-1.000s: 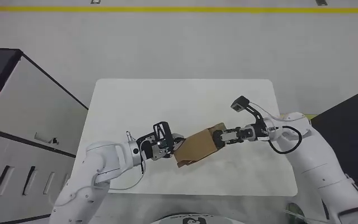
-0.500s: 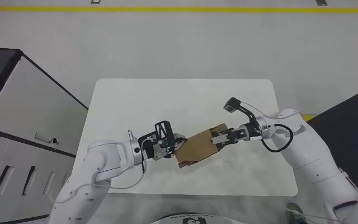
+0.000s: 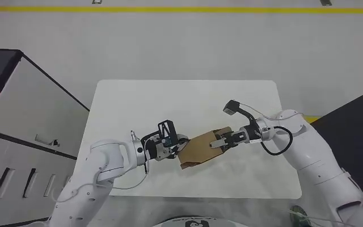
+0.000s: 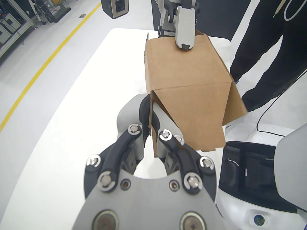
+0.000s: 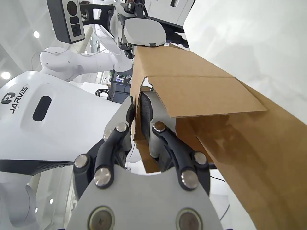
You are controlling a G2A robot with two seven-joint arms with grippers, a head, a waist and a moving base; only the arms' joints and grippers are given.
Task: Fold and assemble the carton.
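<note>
A brown carton is held up over the middle of the white table, opened into a box shape with loose end flaps. My left gripper is shut on the wall edge at the carton's left end, seen close at the left gripper. My right gripper is shut on the edge of the carton's opposite end, close in the right wrist view as the right gripper. The other arm's fingers press the far top edge.
A grey cabinet stands left of the table. A person in dark trousers stands by the table's near right corner. Bare table surface lies all around the carton.
The right wrist has rolled and shifted slightly left, closing on its end of the carton. The left arm has barely moved.
</note>
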